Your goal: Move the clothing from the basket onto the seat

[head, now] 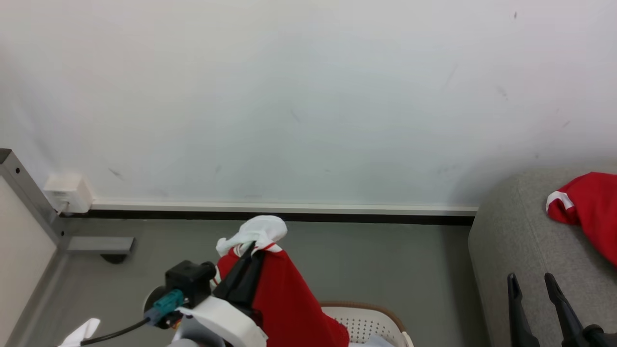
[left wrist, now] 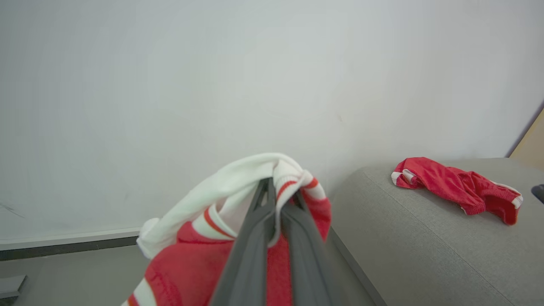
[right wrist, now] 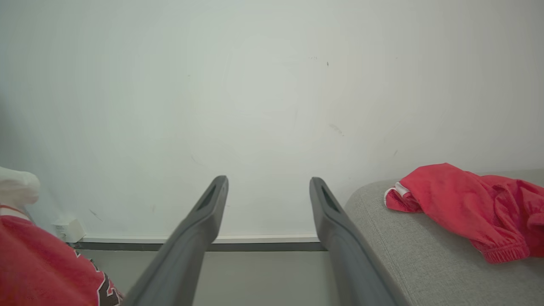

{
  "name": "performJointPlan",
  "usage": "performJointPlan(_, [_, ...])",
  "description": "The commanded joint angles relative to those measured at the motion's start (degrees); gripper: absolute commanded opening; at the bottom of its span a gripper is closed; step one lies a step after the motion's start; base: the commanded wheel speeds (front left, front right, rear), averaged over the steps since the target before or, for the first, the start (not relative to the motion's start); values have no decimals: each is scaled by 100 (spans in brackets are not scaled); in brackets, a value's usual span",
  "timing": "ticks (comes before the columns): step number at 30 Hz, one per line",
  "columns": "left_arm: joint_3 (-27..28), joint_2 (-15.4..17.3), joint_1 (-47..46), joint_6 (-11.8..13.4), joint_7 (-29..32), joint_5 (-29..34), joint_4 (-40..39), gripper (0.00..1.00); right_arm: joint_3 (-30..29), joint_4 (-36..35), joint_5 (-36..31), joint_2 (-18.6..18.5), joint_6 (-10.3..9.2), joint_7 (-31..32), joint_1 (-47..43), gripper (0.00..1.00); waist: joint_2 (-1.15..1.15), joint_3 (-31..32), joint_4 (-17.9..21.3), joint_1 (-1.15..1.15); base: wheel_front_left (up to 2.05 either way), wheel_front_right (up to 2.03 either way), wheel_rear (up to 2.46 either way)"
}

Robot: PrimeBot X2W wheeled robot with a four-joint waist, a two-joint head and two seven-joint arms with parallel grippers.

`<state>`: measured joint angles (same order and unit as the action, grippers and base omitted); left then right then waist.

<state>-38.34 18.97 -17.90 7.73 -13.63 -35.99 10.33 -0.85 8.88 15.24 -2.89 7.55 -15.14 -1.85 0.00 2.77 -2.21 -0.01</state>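
Observation:
My left gripper [head: 251,250] is shut on a red garment with white trim [head: 284,299], holding it lifted above the basket [head: 366,320], whose cream perforated wall and brown rim show at the bottom of the head view. In the left wrist view the fingers [left wrist: 259,229] pinch the white and red fabric [left wrist: 187,263]. A second red garment [head: 590,209] lies on the grey seat [head: 511,241] at the right. My right gripper [head: 532,284] stands open over the seat's front edge, holding nothing; its fingers [right wrist: 199,229] are spread apart.
A pale wall with a white skirting board [head: 284,208] runs behind. A white socket box [head: 68,193] and a grey metal frame [head: 29,193] stand at the left. Grey floor [head: 395,260] lies between the basket and the seat.

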Motion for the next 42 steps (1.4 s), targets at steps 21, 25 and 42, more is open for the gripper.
performJointPlan(21, [188, 378, 62, 364, 269, 2, -1089, 0, 538, 15, 38, -118, -13, 0, -43, 100, 0, 119, -19, 1, 0, 0, 0])
performJointPlan(25, [130, 315, -72, 351, 310, 49, -1220, 0, 1047, 1, 111, -208, -13, 0, 149, 100, 0, 113, -28, 1, 0, 0, 0])
performJointPlan(42, [-395, -135, -745, 74, 582, 221, -1406, 0, 4077, 463, 1067, -747, -13, 0, 1640, 100, 0, 192, -174, 1, 0, 0, 0])
